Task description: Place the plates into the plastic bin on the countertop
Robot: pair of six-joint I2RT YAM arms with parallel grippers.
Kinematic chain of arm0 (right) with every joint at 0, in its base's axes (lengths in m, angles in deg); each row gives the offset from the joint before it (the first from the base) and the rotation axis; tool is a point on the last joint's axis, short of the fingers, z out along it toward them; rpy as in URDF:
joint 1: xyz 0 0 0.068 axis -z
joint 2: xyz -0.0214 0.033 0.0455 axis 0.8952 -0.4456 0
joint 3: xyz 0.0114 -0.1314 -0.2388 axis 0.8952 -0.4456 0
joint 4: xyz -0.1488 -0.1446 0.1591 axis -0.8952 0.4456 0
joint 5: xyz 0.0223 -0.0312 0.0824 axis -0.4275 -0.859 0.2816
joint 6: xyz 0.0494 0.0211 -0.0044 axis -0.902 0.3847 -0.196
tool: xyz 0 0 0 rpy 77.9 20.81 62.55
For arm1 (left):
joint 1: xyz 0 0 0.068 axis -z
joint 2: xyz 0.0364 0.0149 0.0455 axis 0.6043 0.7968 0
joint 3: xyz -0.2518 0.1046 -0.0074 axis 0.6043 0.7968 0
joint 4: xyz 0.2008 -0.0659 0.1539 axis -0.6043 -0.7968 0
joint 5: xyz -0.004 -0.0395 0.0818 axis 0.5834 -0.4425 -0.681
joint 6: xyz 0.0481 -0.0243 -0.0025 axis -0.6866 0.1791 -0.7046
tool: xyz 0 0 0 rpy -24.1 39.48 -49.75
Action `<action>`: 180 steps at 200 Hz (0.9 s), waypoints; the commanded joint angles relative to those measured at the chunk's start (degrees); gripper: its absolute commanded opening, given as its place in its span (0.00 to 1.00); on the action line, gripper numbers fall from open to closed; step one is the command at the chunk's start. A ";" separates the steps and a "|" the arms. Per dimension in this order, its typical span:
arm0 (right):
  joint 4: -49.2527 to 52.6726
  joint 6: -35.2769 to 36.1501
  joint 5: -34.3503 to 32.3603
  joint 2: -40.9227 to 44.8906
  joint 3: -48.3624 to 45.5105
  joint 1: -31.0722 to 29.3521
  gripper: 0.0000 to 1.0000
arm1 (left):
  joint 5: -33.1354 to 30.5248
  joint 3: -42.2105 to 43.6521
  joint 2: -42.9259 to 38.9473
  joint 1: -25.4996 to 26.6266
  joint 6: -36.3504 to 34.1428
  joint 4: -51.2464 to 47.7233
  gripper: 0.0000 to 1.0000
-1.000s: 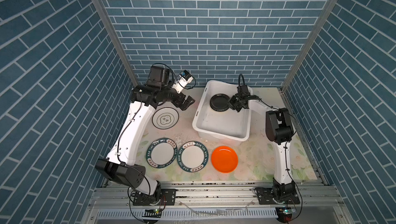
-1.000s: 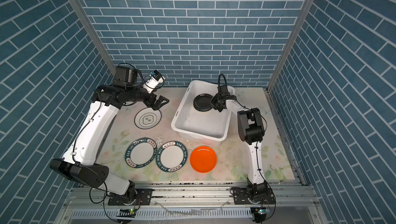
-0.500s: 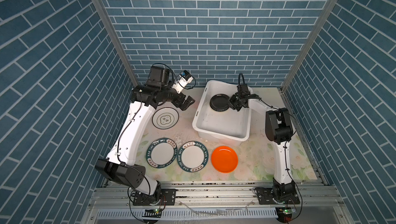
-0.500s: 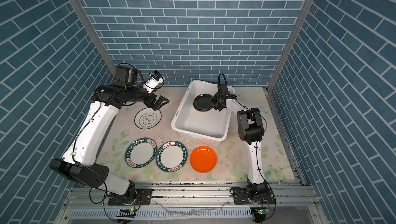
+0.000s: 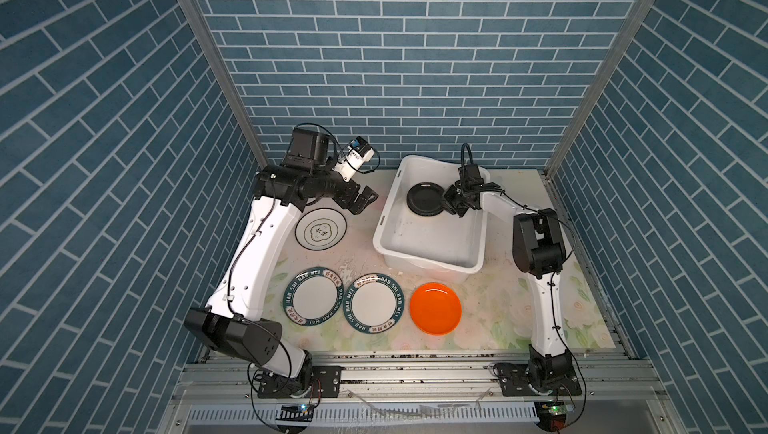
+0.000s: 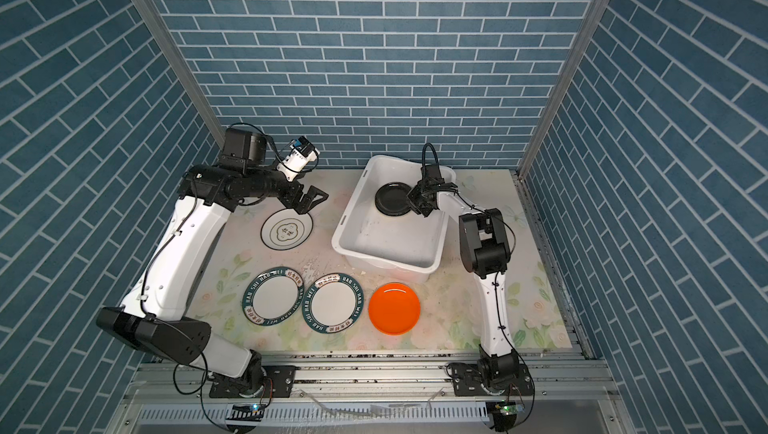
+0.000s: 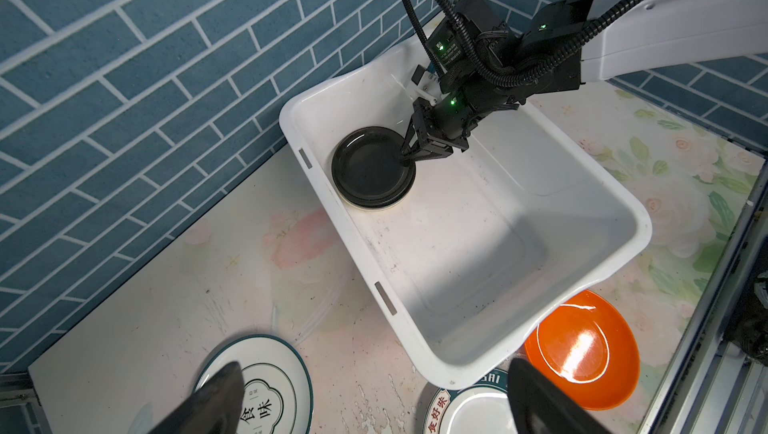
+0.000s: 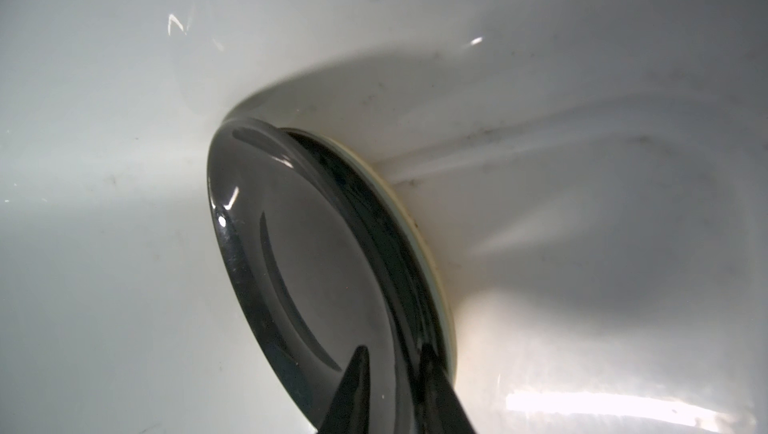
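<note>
In the plastic bin [image 5: 432, 243]: glossy round black plate [image 5: 424, 200].

We note both top views bright and evenly lit from overhead, sharp throughout; the brick walls [image 5: 415, 78] bow toward the edges. The left arm [image 6: 174, 253] drops a soft shadow on the countertop [image 6: 449, 319].

Left wrist view: the orange plate [image 7: 582, 353] carries a white glare streak. The fingers [image 7: 216, 398] of the left gripper [image 7: 375, 363] are dark and defocused.

Right wrist view is dimmer. The black plate [image 8: 299, 270] shows small glints and casts a broad shadow on the plastic bin [image 8: 124, 120], which has one blown-out patch. The right gripper [image 8: 394, 349] is a blurred silhouette.
</note>
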 commanded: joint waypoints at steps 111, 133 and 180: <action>0.91 -1.17 0.79 4.96 -3.21 -0.27 0.25 | 1.11 0.48 -1.36 0.38 0.42 0.39 1.00; 2.11 -0.95 0.85 5.16 -2.69 -0.27 0.25 | 1.38 0.06 -1.12 0.35 0.44 0.39 1.00; 8.02 1.06 0.48 4.81 -0.26 -0.27 0.27 | 1.61 -0.36 -0.79 0.34 0.41 0.30 0.99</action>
